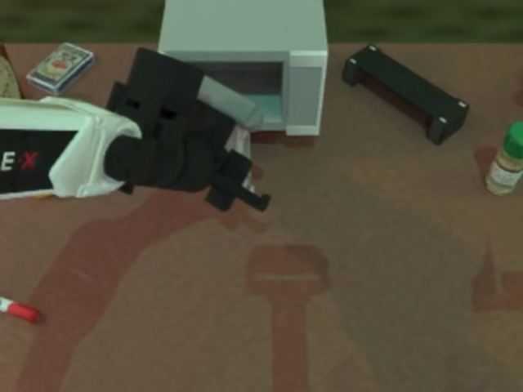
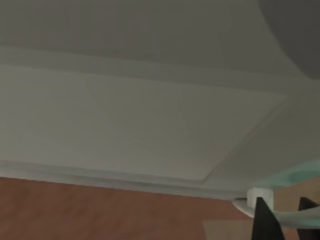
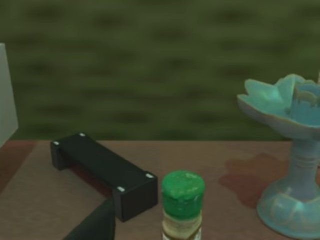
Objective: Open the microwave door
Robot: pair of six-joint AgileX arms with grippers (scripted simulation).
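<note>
Top view: the microwave (image 1: 245, 49) stands at 12 o'clock on the counter (image 1: 368, 269). The microwave door (image 1: 233, 102) is swung partly out, cavity showing behind it. Left gripper (image 1: 245, 192) sits at the door's outer edge; jaws' spread cannot be told. Black bracket block (image 1: 406, 91) at 1 o'clock, green-capped bottle (image 1: 507, 159) at 3 o'clock, card box (image 1: 60, 67) at 11 o'clock, red marker (image 1: 18, 309) at 8 o'clock.

Left wrist view: pale door panel fills the picture; two dark fingertips (image 2: 262, 220) flank a white bar.

Right wrist view: bottle, bracket block, teal pedestal dish (image 3: 290, 150). Right gripper's jaws cannot be told.
</note>
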